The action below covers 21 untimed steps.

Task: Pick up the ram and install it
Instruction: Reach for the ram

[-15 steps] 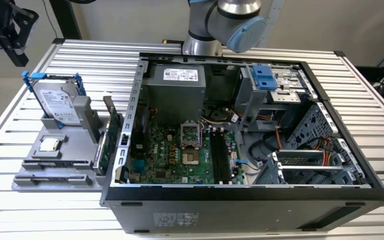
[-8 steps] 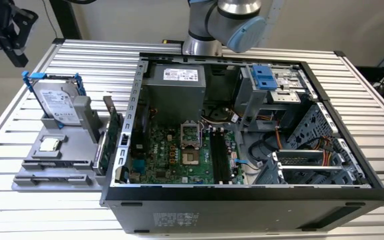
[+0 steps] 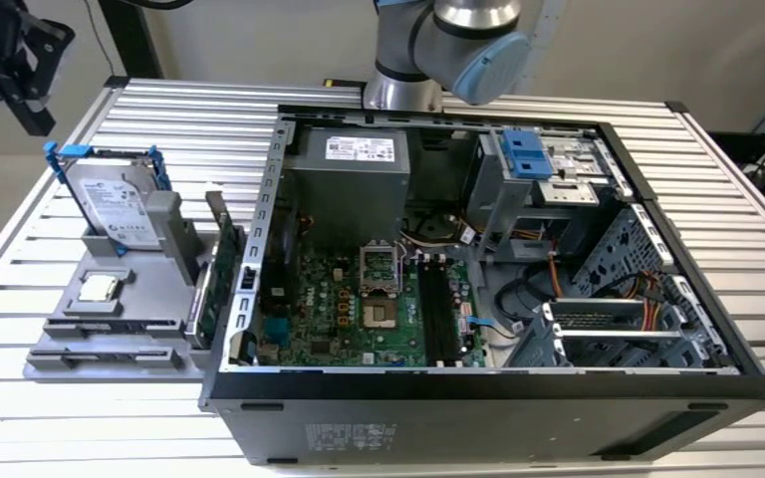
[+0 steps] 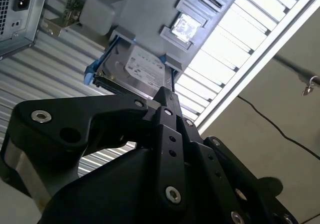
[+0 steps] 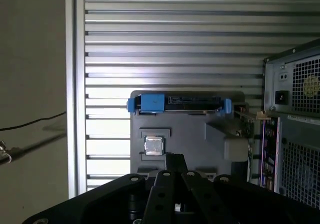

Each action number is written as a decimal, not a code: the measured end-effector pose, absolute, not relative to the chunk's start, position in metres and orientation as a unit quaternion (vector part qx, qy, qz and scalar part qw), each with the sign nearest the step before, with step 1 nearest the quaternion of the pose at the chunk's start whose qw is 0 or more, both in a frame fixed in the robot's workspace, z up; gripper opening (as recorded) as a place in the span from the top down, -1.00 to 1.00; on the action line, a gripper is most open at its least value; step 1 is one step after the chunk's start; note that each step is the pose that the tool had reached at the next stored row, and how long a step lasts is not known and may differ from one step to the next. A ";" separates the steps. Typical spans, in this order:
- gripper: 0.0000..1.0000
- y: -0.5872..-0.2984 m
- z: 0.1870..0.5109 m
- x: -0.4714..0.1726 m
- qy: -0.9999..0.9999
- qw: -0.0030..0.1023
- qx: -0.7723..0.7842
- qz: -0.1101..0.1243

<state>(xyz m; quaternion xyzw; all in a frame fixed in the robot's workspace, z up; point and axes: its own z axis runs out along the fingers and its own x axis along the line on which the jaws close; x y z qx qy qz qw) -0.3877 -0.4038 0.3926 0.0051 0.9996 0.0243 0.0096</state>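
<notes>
Item, claw [image 5: 175, 160]: in the first wrist view it is hanging clear above the grey tray [image 3: 91, 360], drawn narrow with its tips meeting and gripping nothing. Item, ram [image 3: 200, 304]: in the exterior view it is standing on its long edge in the tray, across the end nearest the camera. It is sitting just beside the green card [image 3: 231, 261] and is not yet seated in the case. Item, tray: it is lying on the slatted metal surface [image 3: 183, 110], at the exterior view's left of the case. It is also carrying a hard drive [image 3: 115, 204] propped upright in a blue bracket at its far end, and a processor chip [image 3: 97, 289] lying flat in a recess nearer the camera. Item, computer case: it is lying on its side with the panel off, exposing the green motherboard [image 3: 336, 324]. Long dark memory slots [image 3: 438, 314] are running just beside the processor socket [image 3: 380, 271], and the power supply [image 3: 350, 169] is sitting at the far end. Item, robot arm [image 3: 456, 40]: its base is rising from behind the far edge of the case.
</notes>
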 end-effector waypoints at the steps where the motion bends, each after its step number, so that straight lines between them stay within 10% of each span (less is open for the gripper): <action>1: 1.00 -0.405 0.393 -0.388 1.000 0.010 0.005 0.024; 21: 1.00 -0.410 0.393 -0.388 1.000 0.010 0.005 0.024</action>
